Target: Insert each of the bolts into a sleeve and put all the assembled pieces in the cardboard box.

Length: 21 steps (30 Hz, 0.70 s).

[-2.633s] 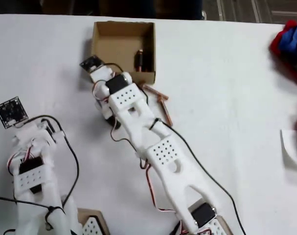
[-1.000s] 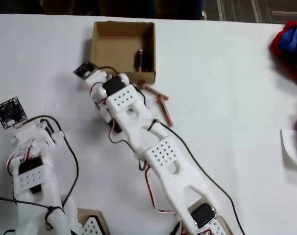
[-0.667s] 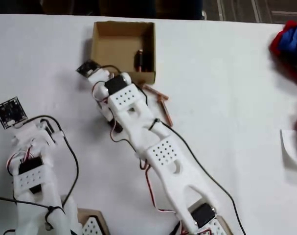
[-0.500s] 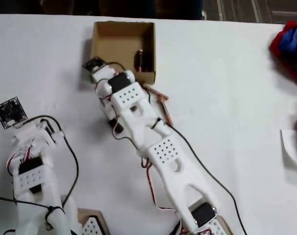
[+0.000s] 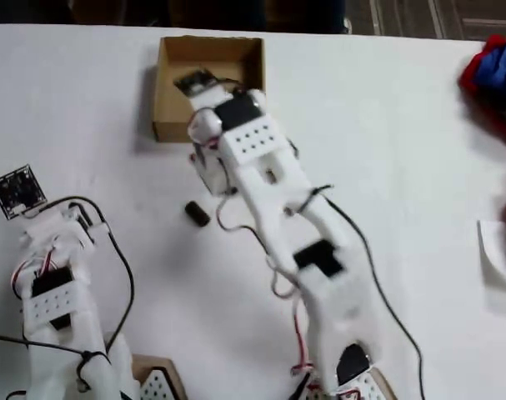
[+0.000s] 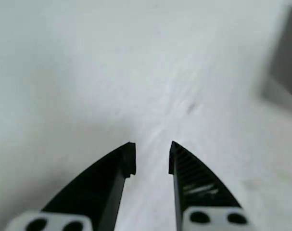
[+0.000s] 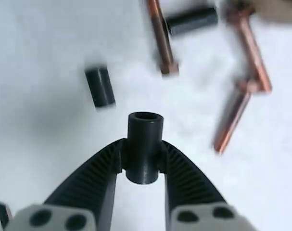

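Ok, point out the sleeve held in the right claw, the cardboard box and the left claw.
held sleeve (image 7: 145,147), right wrist view, middle of its side wall.
cardboard box (image 5: 171,132), high view, its near wall.
left claw (image 6: 151,148), left wrist view, midway between the fingertips.

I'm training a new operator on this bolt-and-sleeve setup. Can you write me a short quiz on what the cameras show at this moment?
1. True or false: the right gripper is shut on a black sleeve that stands upright between its fingers.
2. How many copper bolts lie loose in the right wrist view? A: one. B: three. C: six.
3. What does the left gripper hold?

Key
1. True.
2. B.
3. Nothing; it is open over the bare table.
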Motion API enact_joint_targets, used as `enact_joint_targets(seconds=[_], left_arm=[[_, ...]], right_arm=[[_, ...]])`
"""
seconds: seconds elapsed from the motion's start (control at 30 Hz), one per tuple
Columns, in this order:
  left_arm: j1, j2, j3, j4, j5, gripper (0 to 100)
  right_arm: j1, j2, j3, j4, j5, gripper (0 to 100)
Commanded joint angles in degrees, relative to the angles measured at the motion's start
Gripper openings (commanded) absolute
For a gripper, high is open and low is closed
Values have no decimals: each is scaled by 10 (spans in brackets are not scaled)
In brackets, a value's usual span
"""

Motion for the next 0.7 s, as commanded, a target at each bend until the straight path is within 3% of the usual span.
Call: enact_joint_targets(seconds=[0.0,0.13,0.27,0.47,0.67], left_arm=[[-1,-4,-15,-11,4,139],[-1,-4,-15,-19,4,139],[-1,-4,-15,-19,4,139],[-3,-4,-15,-19,4,139],[-3,-4,-15,-19,4,139]], right_arm=[[17,-135,241,-80,-2,21],[20,-177,418,-217,7,21],[8,-165,491,-289,7,22],[13,-76,466,-290,7,26],[12,17,388,-233,8,121]])
